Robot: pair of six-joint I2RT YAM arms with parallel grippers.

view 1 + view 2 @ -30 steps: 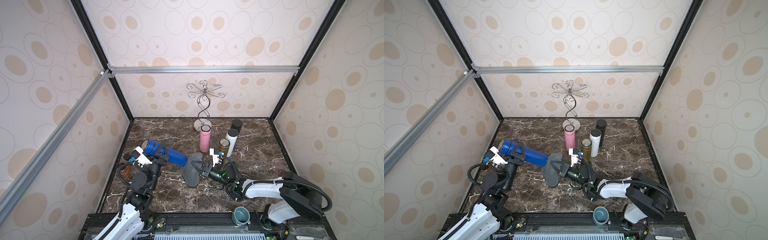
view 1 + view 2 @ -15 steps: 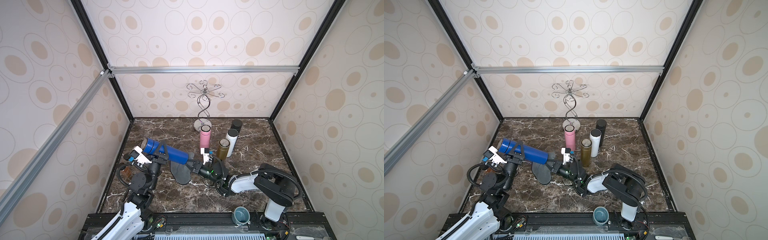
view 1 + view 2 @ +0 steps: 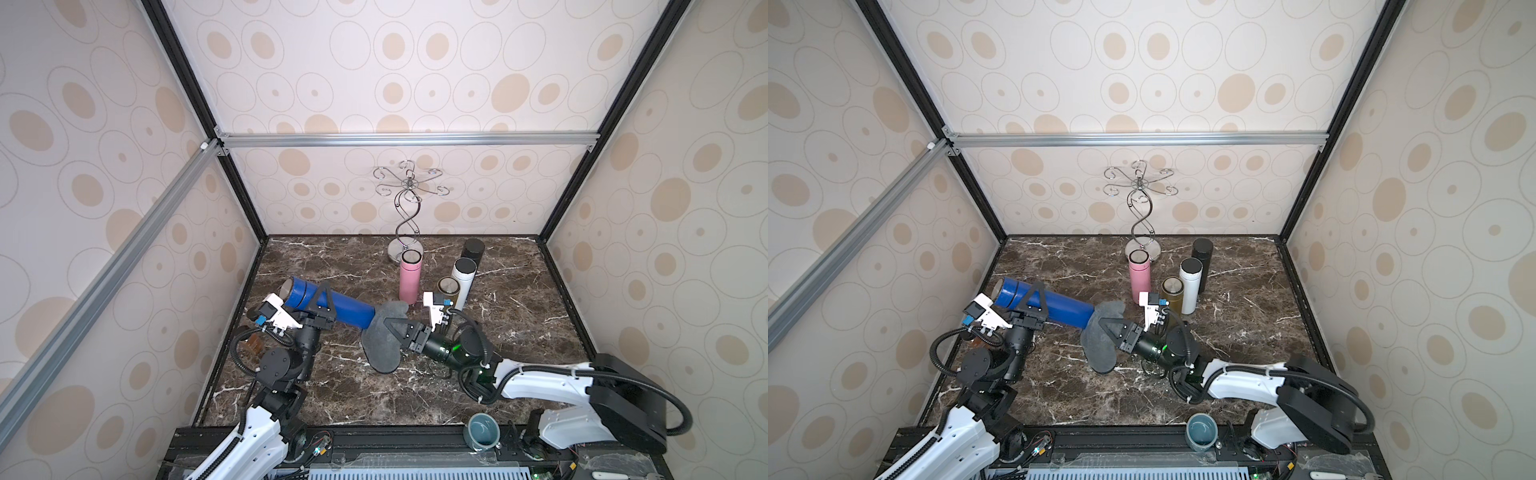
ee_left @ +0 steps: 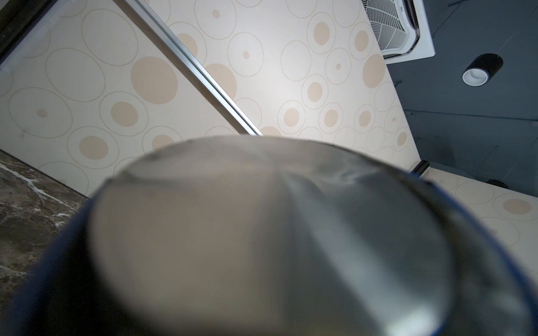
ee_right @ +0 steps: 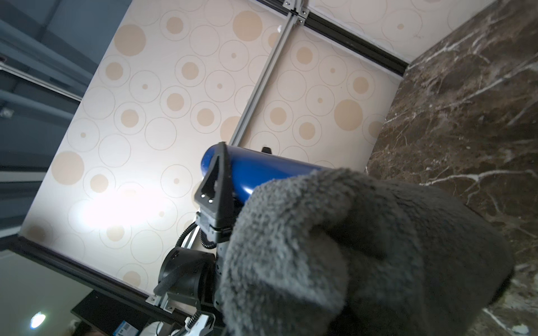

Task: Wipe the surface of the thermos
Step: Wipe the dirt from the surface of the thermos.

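Left pincer [image 3: 323, 300] clamped across the blue thermos [image 3: 347, 308], gripping near its lid end; thermos lies nearly level above the marble table [image 3: 332, 395]. Right pincer [image 3: 397, 328] closed on a grey cloth [image 3: 380, 351], bunched ahead of its tips and pressed against the thermos base end. The two pincers stand apart along the thermos body
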